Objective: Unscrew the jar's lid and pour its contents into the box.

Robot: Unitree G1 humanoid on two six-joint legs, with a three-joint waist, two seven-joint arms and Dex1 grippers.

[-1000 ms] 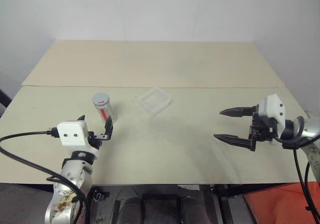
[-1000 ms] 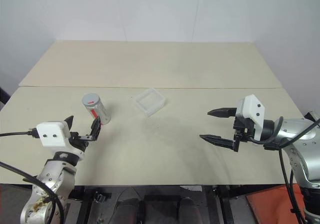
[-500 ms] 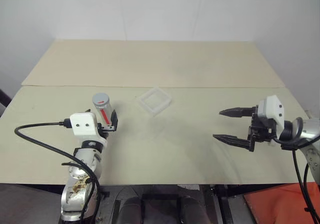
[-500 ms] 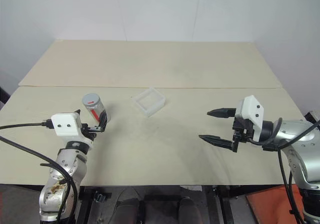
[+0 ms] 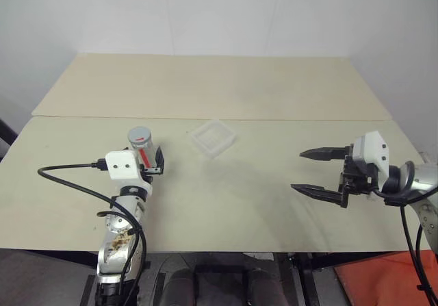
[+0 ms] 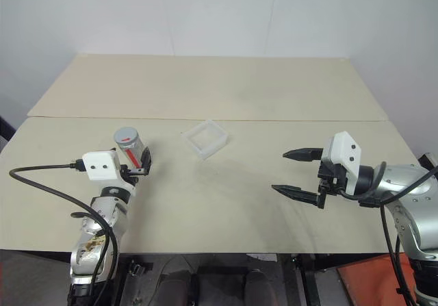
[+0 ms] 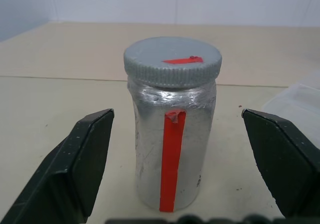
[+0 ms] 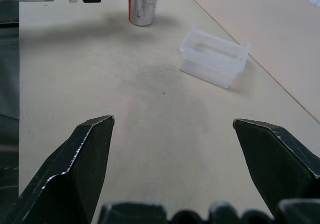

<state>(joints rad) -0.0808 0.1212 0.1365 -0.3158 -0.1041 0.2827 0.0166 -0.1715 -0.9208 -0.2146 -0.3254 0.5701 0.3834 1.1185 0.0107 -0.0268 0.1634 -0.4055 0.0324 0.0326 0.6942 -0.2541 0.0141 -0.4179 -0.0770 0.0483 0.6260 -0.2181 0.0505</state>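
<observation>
Two head cameras look forward and down over the whole table (image 5: 274,87), sharing almost the same scene. The left wrist camera sits close behind the jar (image 7: 172,134), level with it; the right wrist camera looks across the table toward the box (image 8: 214,57) and the same jar.

Two pale beige tables (image 5: 226,176) are set end to end, and a thin straight seam (image 5: 274,120) is seen running from left to right where the near one meets the far one (image 5: 212,83). The tabletops are matte and lightly scuffed, with faint grey smudges near the middle. A plain white wall (image 5: 219,11) is seen behind the far table, marked by faint vertical panel joints. Soft, even light is cast over the scene. An orange-red surface (image 5: 373,278) is seen at the near right, below the table edge.
</observation>
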